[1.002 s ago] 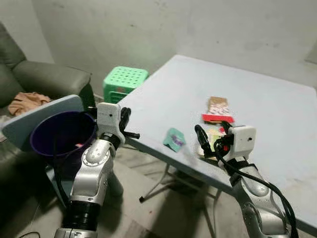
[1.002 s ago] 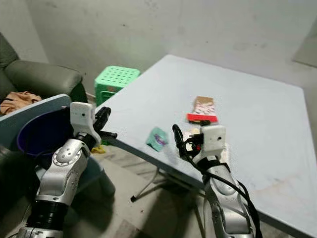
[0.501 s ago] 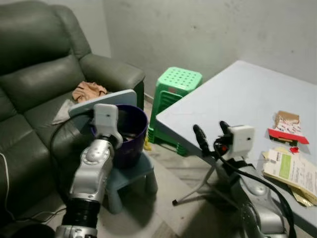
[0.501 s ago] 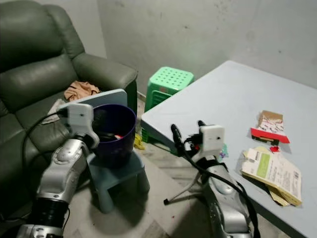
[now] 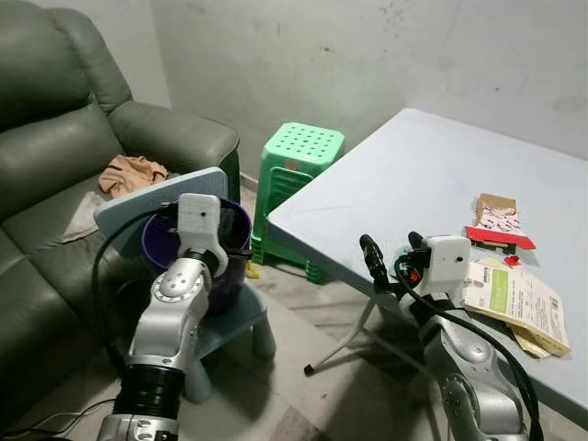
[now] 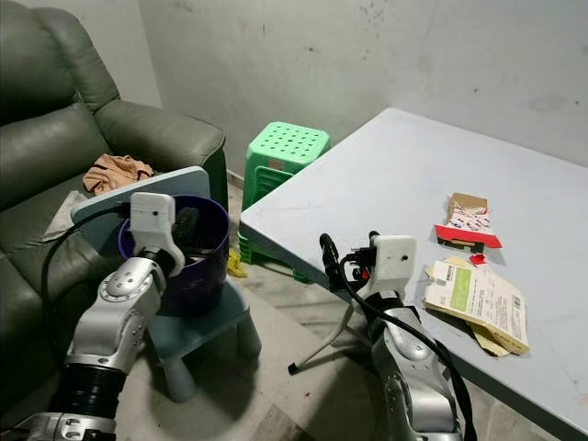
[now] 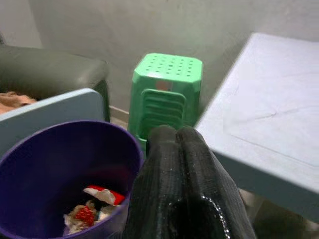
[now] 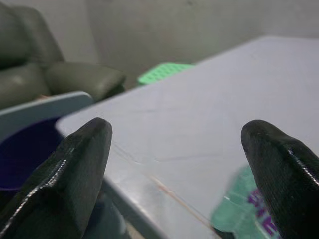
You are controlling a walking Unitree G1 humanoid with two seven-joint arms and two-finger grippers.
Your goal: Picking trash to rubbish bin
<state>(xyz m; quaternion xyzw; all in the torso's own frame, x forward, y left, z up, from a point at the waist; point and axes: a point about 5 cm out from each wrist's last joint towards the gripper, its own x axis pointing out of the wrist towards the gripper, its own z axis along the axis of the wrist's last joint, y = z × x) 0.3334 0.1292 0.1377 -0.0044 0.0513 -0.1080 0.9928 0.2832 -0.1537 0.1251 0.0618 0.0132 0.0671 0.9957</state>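
Head views: grey-walled room with green sofa [image 5: 55,175], green stool [image 5: 299,156], pale blue worktop [image 5: 441,175] bearing cartons [image 5: 510,294]. Purple rubbish bin [image 6: 207,262] on a low stool.

Left wrist: left hand [image 7: 174,144] fingers together above the bin, trash [image 7: 97,206] inside.

Right wrist: right hand [image 8: 177,174] fingers apart at the worktop edge, teal wrapper [image 8: 239,209] between.

The left gripper [image 7: 174,144], a second ago beside the table [image 5: 432,175] edge with fingers apart, has swung left over the near rim of the bin [image 5: 156,241], fingers now together; the right gripper [image 5: 393,255] has withdrawn from the papers [image 5: 511,294], now at the table's near edge.
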